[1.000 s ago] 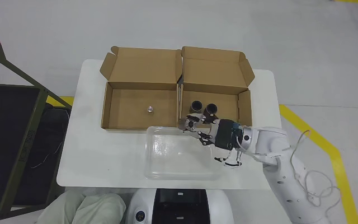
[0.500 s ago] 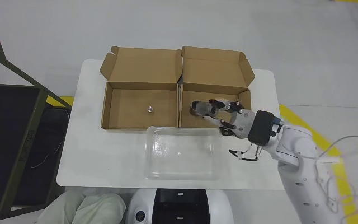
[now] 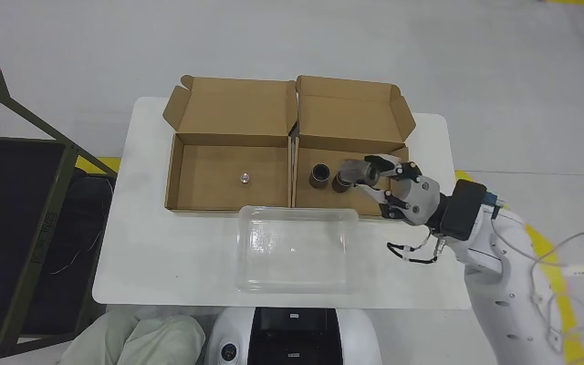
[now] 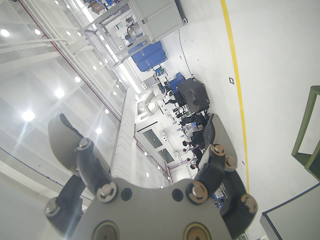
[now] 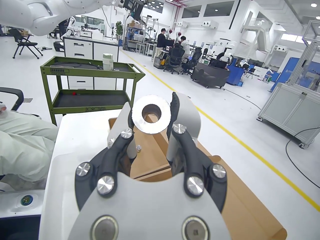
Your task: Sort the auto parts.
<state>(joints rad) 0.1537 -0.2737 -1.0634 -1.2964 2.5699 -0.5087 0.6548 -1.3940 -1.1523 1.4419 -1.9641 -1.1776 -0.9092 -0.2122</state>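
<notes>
- The right gripper (image 3: 362, 173), a second ago over the upper right rim of the clear tray (image 3: 292, 260), now hangs over the right cardboard box (image 3: 351, 111), right of centre in the top view.
- Its jaws clamp a metal sleeve (image 5: 151, 117); two more sleeves stand in that box.
- The left gripper (image 4: 136, 131) has its jaws spread wide, holding nothing.

The white table (image 3: 146, 228) carries three containers. Two open brown cardboard boxes stand side by side on its far half with their inner walls touching: the left box (image 3: 205, 187) and the right box (image 3: 351, 114). Each has its lid flap folded back, away from the robot. Just in front of them, toward the near edge, sits a clear plastic tray (image 3: 297, 260), its far rim close against the boxes where they meet.
</notes>
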